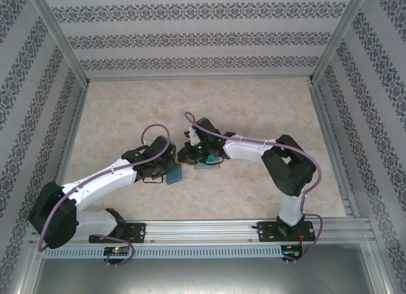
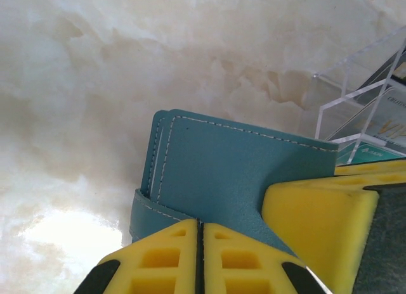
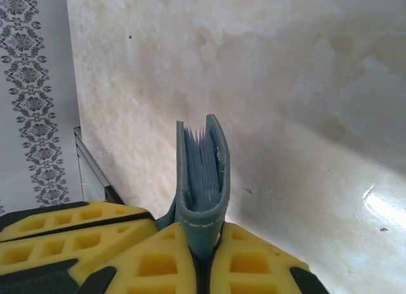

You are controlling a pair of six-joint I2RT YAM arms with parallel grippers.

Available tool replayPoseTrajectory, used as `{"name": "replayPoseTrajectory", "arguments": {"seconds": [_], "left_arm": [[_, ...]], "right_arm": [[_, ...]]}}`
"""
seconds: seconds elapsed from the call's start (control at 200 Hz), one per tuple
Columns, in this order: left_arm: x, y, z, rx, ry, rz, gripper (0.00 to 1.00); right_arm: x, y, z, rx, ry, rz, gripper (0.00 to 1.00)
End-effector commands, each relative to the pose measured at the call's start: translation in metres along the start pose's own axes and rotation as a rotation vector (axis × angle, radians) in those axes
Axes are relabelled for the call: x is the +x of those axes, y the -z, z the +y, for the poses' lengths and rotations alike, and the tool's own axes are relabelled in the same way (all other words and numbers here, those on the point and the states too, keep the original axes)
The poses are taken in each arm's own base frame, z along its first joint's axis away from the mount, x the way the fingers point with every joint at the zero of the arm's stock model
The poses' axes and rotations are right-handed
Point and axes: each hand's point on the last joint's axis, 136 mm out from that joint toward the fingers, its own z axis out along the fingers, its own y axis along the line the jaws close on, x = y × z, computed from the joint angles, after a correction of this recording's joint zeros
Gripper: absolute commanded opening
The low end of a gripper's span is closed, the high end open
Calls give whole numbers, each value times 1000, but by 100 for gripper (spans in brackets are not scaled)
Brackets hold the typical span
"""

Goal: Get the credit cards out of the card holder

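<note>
Left arm [image 1: 95,180]: white shell links, black joint housings, bulky rounded black shoulder.
Right arm [image 1: 254,148]: same white links, black blocky elbow and wrist housings.
Cables [image 1: 151,130]: mauve-purple, one along each arm, looping free above the wrist and down near the base.
Bases [image 1: 120,232]: flat black plates, tiny red and green lights just in front.
Wrist light [image 1: 199,145]: single green dot on the right wrist.
Left gripper [image 2: 200,227]: two yellow fingers [image 2: 165,259], moulded square recesses, black patches at the outer corners.
Right gripper [image 3: 203,229]: matching yellow fingers [image 3: 254,263], same recessed grid and black patches.
</note>
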Motion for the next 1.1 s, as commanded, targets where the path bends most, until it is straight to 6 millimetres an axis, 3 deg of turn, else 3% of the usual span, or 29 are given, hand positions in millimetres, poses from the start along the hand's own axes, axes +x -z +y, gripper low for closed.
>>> {"name": "replayPoseTrajectory", "arguments": {"seconds": [0.0,0.145,0.23,0.37,0.46,0.51,0.6,0.714,1.099], "left_arm": [[-11,22,11,-20,11,-31,0],[-11,38,49,-41,66,-37,0],[-10,40,61,0,129,-36,0],[-6,37,48,100,133,-16,0],[-4,36,40,142,106,-2,0],[-3,36,38,148,93,3,0],[1,34,39,155,76,19,0],[4,29,37,173,81,36,0],[3,25,37,168,79,31,0]], "right_arm": [[-3,10,-9,22,-3,-28,0],[-2,19,-13,14,-11,-36,0],[0,19,-5,-11,8,-29,0],[5,11,3,-23,38,12,0],[9,4,-1,-3,39,31,14],[11,1,-5,11,35,38,28],[14,-4,-7,26,32,53,31],[16,-6,-3,55,53,60,47],[15,-2,9,211,148,11,52]]}}
